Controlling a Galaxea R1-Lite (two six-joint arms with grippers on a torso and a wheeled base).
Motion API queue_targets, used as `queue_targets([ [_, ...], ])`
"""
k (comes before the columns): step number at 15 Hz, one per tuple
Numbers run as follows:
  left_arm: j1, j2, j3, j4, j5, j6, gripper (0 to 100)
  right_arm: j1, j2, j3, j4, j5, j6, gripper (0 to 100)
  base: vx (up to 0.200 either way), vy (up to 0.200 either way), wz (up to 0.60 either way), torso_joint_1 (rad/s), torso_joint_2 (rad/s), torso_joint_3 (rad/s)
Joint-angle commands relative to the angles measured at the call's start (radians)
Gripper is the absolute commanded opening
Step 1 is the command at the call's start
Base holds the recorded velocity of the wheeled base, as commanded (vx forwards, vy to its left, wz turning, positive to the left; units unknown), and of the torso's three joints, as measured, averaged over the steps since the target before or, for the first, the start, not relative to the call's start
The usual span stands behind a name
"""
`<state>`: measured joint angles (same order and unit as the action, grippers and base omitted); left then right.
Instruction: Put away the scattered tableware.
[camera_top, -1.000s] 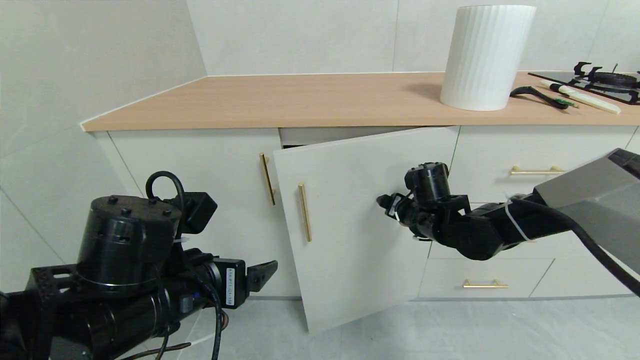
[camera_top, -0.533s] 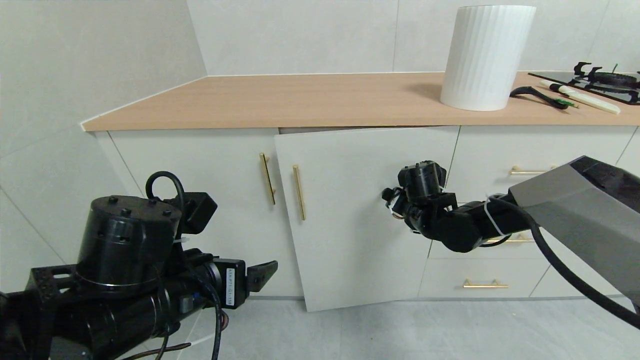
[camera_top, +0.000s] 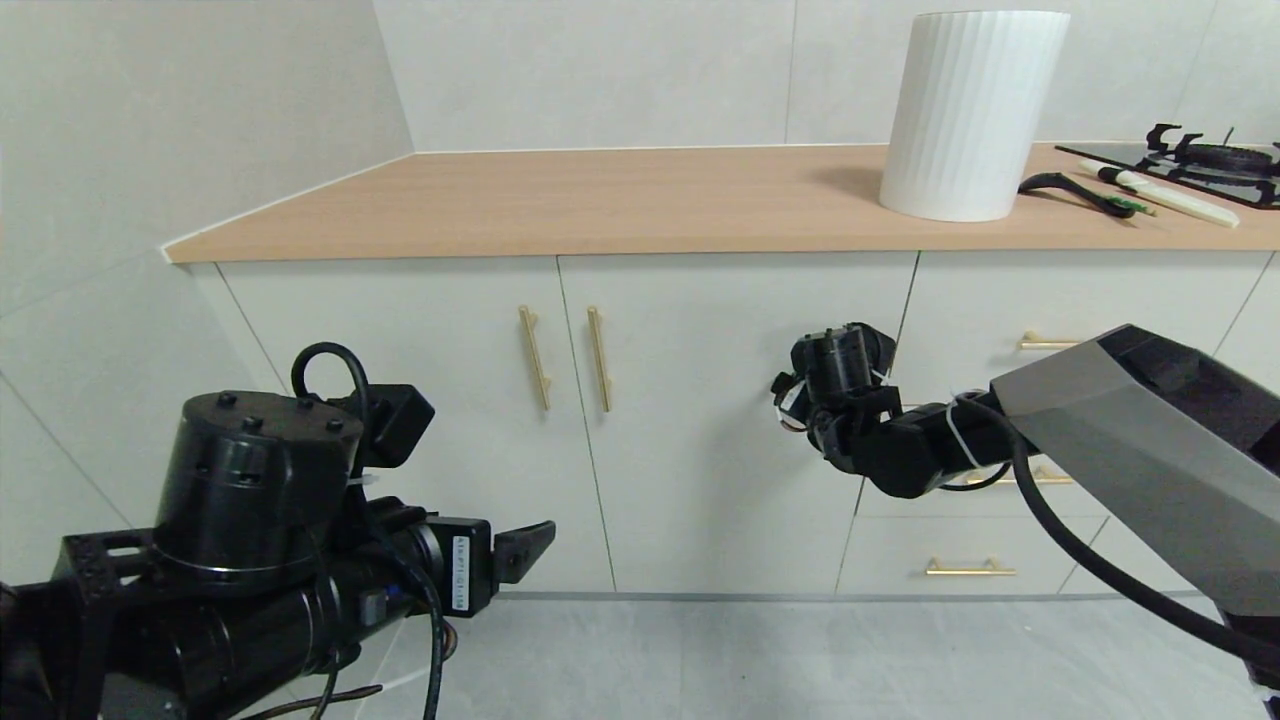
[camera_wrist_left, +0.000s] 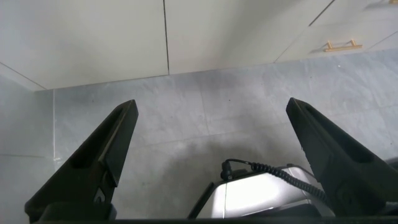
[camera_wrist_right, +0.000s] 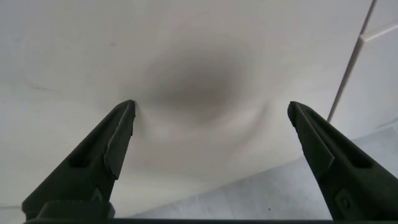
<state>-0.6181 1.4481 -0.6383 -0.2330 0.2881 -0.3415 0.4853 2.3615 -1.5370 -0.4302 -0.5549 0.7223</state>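
**Head view.** The left arm lay low at about 8 o'clock with its forearm level. The left gripper (camera_top: 525, 550) pointed toward 3 o'clock above the floor (camera_top: 800, 660). The right arm entered from 4 o'clock and stretched toward 9 o'clock. It brought the right gripper (camera_top: 783, 398) up to the face of the cabinet door (camera_top: 700, 470), which sat flush with its neighbours. Whether the gripper touched the door could not be told. The tableware lay on the countertop (camera_top: 550, 200) at about 2 o'clock. It comprised a black utensil (camera_top: 1075, 188) and a white-handled utensil (camera_top: 1175, 197). Both lay just beside a white ribbed cylinder (camera_top: 965, 110), and the stove (camera_top: 1215, 160) was near them at the edge.

**Left wrist view.** The left gripper's fingers (camera_wrist_left: 106, 155) stood wide apart and held nothing. They hung over grey floor tiles, with the cabinet base beyond them.

**Right wrist view.** The right gripper's fingers (camera_wrist_right: 109, 149) were likewise spread wide and empty. Their tips were aimed squarely at the pale door panel close ahead. A soft shadow lay on the panel between them.
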Motion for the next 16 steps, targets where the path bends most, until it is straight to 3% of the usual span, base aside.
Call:
queue_targets([
  [1, 0.0, 0.0, 0.0, 0.0, 0.0, -0.001, 100, -0.002, 0.007, -0.003, -0.001, 0.0, 0.0, 100, 0.0, 0.0, 0.0, 0.0, 0.0, 0.0],
  [5, 0.0, 0.0, 0.0, 0.0, 0.0, -0.001, 100, 0.001, -0.033, 0.034, 0.001, 0.009, 0.016, 100, 0.0, 0.0, 0.0, 0.0, 0.0, 0.0],
  [7, 0.0, 0.0, 0.0, 0.0, 0.0, -0.001, 100, 0.018, -0.122, 0.156, 0.001, 0.096, 0.016, 100, 0.0, 0.0, 0.0, 0.0, 0.0, 0.0],
  [8, 0.0, 0.0, 0.0, 0.0, 0.0, 0.001, 100, 0.025, -0.202, 0.262, 0.001, 0.197, 0.011, 100, 0.0, 0.0, 0.0, 0.0, 0.0, 0.0],
  [9, 0.0, 0.0, 0.0, 0.0, 0.0, 0.001, 100, 0.025, -0.202, 0.262, 0.001, 0.197, 0.011, 100, 0.0, 0.0, 0.0, 0.0, 0.0, 0.0],
  [11, 0.0, -0.002, 0.002, 0.0, -0.001, -0.001, 100, 0.032, -0.366, 0.451, -0.001, 0.417, -0.049, 100, 0.0, 0.0, 0.0, 0.0, 0.0, 0.0],
  [16, 0.001, -0.041, 0.002, 0.0, -0.003, 0.004, 100, 0.03, -0.513, 0.528, 0.001, 0.417, -0.093, 100, 0.0, 0.0, 0.0, 0.0, 0.0, 0.0],
])
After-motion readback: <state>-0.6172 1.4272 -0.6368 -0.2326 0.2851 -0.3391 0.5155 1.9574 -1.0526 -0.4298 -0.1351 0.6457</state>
